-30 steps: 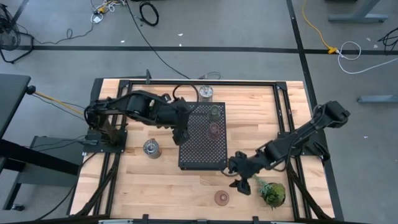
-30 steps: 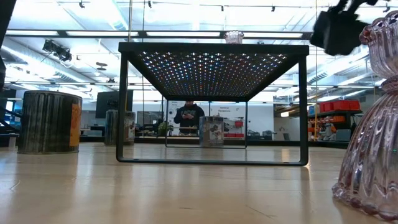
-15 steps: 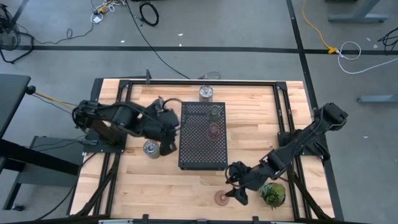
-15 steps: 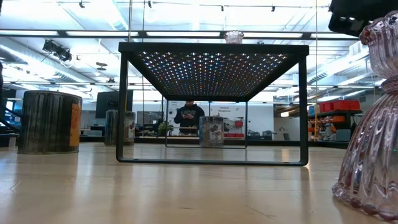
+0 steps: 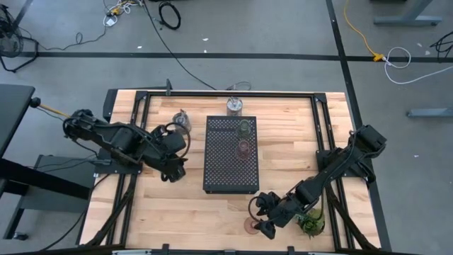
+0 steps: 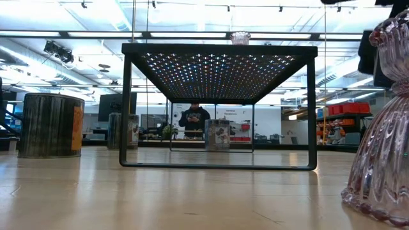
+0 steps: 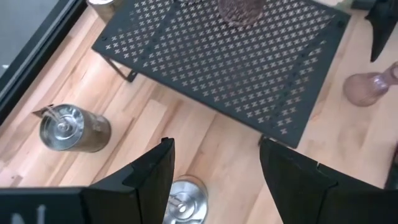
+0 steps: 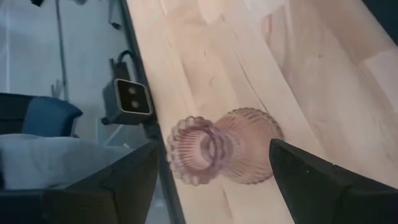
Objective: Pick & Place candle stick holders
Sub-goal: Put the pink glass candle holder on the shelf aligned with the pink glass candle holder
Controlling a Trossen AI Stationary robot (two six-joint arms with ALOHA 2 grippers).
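The black perforated tray [image 5: 231, 154] at the middle of the table is taken as the landmark. Two holders are already seen on its far half, a pale green glass holder [image 5: 245, 128] and a pinkish one [image 5: 243, 147] just nearer than it. Beyond the tray's far edge a silvery metal holder [image 5: 234, 106] stands; off its far-left corner a second silvery holder [image 5: 181, 120] stands, and a third [image 7: 180, 208] is covered by the arm from above and shown in the low view and in the left wrist view, directly between the parted fingers of the left gripper [image 5: 173, 171], which is placed just left of the tray and is released, with nothing grasped. Near the table's front edge, forward of the tray's near-right corner, the remaining pinkish-brown holder [image 5: 251, 225] stands upright with its long axis vertical; the right gripper [image 5: 263, 216] is held just right of it, tilted towards it, jaws parted and empty, and the fluted rim is seen centred between its fingers in the right wrist view. The right arm is judged by far the nearer to this piece, so a short approach is judged sufficient. The leafy plant sprig [image 5: 310, 219] lies just right of that gripper. In the low view the holder's ribbed glass profile [image 6: 383, 121] is shown, which is not given from above.
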